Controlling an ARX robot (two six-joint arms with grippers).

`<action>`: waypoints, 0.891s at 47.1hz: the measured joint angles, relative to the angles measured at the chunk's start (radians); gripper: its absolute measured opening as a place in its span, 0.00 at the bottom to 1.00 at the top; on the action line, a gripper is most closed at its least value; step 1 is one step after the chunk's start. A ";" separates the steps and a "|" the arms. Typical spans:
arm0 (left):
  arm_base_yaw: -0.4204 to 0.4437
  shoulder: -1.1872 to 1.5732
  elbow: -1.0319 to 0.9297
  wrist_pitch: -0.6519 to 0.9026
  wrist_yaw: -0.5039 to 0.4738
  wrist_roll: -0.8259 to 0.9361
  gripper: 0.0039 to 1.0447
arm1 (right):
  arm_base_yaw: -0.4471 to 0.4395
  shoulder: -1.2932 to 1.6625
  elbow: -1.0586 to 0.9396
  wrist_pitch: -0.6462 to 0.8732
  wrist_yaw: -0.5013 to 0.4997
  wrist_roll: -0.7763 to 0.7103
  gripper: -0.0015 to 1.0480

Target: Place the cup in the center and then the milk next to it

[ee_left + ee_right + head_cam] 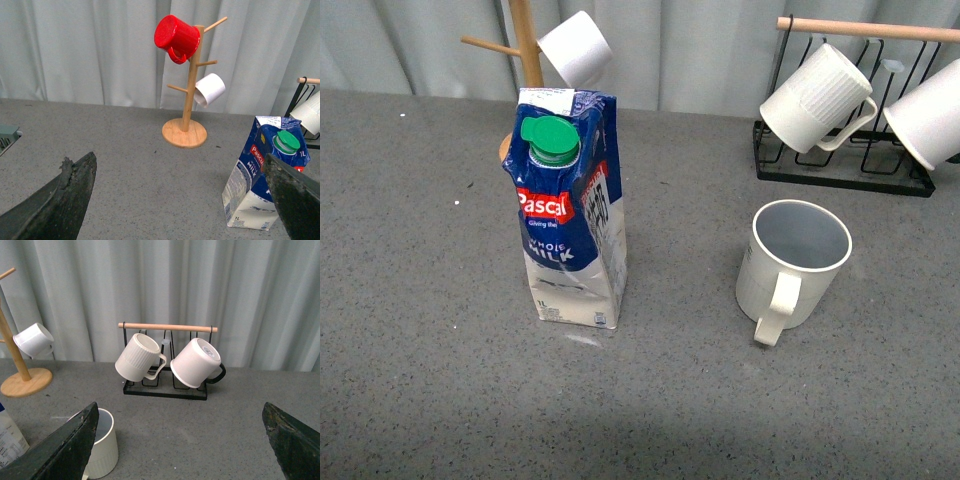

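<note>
The cup [792, 265] stands upright and empty on the grey table [420, 300], right of the milk [568, 215] and apart from it. In the right wrist view a finger hides part of it. Only the left wrist view shows the red mug [176, 36] atop the wooden tree [187, 100]. The left gripper [176, 167] and right gripper [180, 410] both gape wide, holding nothing.

Glossy paperboard milk [565, 230], matt plain-sided cup [760, 272], speckled matt table [420, 320].

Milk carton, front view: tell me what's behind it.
A wooden mug tree with a small white cup hanging on it. The carton covers most of its base; only a sliver shows.
</note>
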 joint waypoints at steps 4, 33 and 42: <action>0.000 0.000 0.000 0.000 0.000 0.000 0.94 | 0.000 0.000 0.000 0.000 0.000 0.000 0.91; -0.042 0.480 0.098 0.161 -0.180 -0.148 0.94 | 0.000 -0.001 0.000 0.000 0.000 0.000 0.91; -0.073 0.840 0.153 0.428 -0.148 -0.118 0.94 | 0.000 -0.001 0.000 0.000 0.000 0.000 0.91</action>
